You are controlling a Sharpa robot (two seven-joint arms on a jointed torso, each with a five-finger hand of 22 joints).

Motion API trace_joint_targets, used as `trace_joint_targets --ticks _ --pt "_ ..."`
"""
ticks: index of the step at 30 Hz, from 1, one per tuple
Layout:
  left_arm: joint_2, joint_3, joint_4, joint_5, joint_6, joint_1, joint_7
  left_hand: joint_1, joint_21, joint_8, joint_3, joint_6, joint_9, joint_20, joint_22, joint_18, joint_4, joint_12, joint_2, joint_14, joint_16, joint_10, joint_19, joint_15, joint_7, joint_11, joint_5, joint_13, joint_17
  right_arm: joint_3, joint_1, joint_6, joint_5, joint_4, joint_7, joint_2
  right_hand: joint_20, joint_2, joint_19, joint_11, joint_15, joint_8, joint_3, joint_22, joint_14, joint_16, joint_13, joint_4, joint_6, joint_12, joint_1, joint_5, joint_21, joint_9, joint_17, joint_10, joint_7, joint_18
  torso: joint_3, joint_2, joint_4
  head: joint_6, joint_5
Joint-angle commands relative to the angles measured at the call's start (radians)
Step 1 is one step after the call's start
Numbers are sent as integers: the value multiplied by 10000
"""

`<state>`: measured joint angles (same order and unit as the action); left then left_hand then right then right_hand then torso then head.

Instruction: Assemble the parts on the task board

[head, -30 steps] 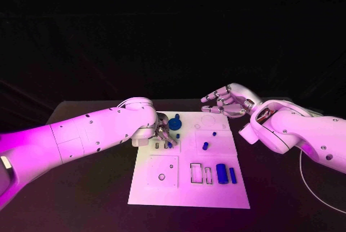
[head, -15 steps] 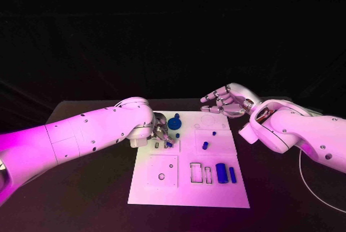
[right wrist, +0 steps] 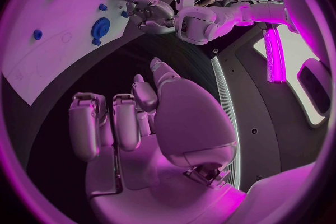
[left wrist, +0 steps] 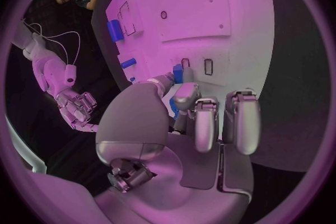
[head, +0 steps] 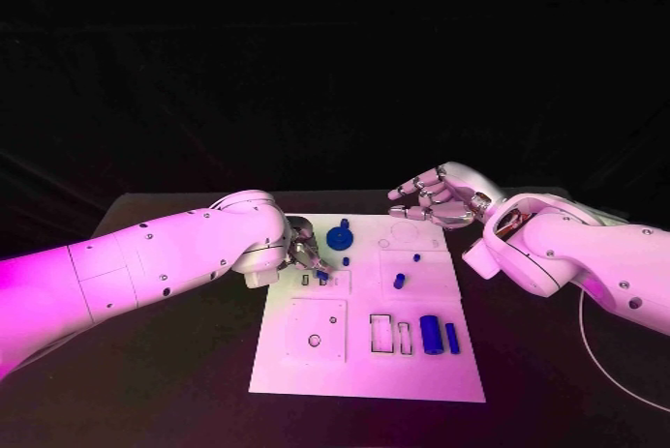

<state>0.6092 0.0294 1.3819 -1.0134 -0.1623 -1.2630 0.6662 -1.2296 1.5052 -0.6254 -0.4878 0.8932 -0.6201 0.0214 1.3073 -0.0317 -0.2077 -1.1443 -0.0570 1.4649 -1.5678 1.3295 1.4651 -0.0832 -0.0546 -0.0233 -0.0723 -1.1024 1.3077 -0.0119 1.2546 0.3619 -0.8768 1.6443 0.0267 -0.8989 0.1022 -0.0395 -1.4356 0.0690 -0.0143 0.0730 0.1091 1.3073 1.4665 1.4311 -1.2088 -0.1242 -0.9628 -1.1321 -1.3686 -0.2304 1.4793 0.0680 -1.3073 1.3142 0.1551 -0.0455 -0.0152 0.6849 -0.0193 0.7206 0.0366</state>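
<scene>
no writing legible. left hand (head: 305,257) pinched a blue part (left wrist: 177,74) over the board (head: 350,371); right hand (head: 436,201) curled, holding nothing, at the far edge.

no readable text, labels or numbers anywhere

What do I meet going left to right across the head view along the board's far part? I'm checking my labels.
Left hand pinching a small blue part → blue gear-shaped part → short blue peg → right hand.
</scene>
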Motion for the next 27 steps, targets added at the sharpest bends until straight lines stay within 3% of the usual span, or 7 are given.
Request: trace_joint_targets --ticks 1,12,27 --pt "12 5 47 -441 433 69 -97 101 -17 -35 -1651 24 -13 79 1842 87 1568 -36 -16 1059 -30 65 620 19 61 -10 63 -15 2631 -4 -12 -182 -52 -7 17 14 5 84 63 -6 75 55 -41 598 601 -40 9 -33 17 24 -11 -38 -68 7 -660 -48 30 -39 8 8 8 16 9" --pt "-32 57 25 -1075 599 253 -117 120 -15 -45 -1698 26 -28 78 1846 88 1584 -43 -24 1059 -30 72 622 18 61 -11 65 -21 2631 -12 -18 -239 -59 -28 29 33 6 90 67 -5 75 57 -51 592 601 -40 10 -46 16 23 7 -41 -71 7 -660 -50 30 -40 10 4 -30 45 31" --pt "29 69 136 -1167 -405 291 -34 152 -13 -66 -1796 31 -64 75 1853 89 1644 -78 -68 1059 -30 102 625 16 67 -16 68 -54 2631 -18 -22 -329 -64 -41 26 50 6 90 67 -5 75 57 -51 592 601 -40 10 -46 16 23 7 -41 -71 7 -660 -50 30 -40 6 3 -22 77 59"
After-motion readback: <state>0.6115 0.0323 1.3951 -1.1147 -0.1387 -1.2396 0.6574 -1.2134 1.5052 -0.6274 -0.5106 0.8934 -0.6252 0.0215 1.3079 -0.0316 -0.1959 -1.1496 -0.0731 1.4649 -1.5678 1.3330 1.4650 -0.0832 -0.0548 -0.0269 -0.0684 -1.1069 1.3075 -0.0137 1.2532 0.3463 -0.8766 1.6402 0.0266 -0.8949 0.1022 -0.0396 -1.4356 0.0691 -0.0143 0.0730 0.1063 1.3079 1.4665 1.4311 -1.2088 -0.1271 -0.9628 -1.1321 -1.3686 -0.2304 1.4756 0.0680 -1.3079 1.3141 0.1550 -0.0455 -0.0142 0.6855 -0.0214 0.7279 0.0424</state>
